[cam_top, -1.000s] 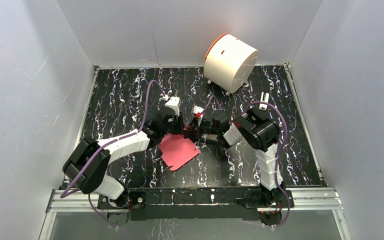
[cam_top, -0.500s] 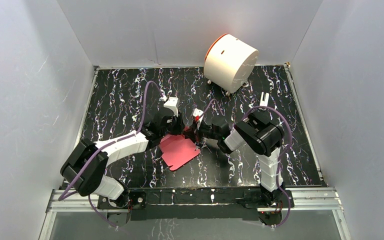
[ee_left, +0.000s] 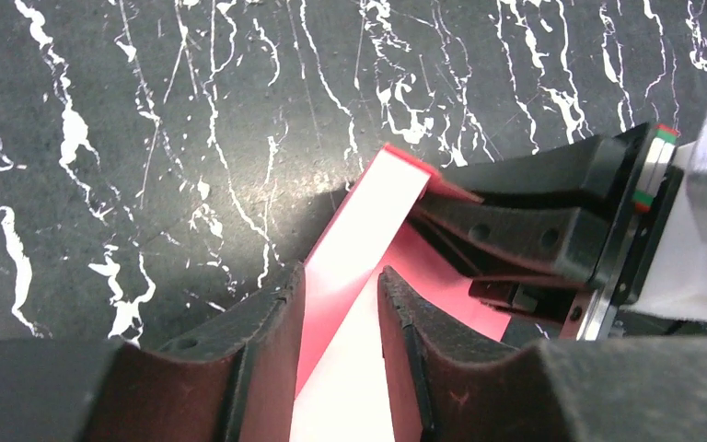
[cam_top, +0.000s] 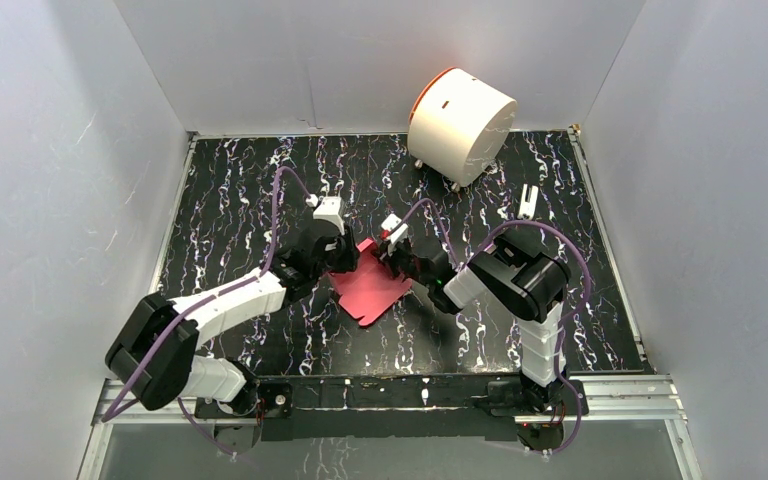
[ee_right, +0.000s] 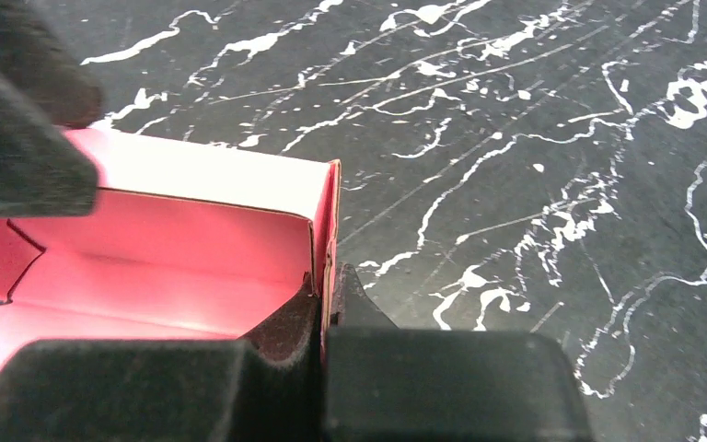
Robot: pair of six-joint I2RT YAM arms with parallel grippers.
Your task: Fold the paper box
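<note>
Top external view: left gripper [cam_top: 346,262], jaws partly apart, straddles a raised flap of the paper box [cam_top: 372,290], which lies mid-way across the black marbled table [cam_top: 240,200] between both arms; right gripper [cam_top: 387,260] pinches the box's upright side wall tightly.

No text, label, brand, number or sign can be read anywhere, neither on the pink-red paper box [cam_top: 372,288], nor on the white cylinder [cam_top: 465,120], nor on the marbled black surface [cam_top: 240,190].
</note>
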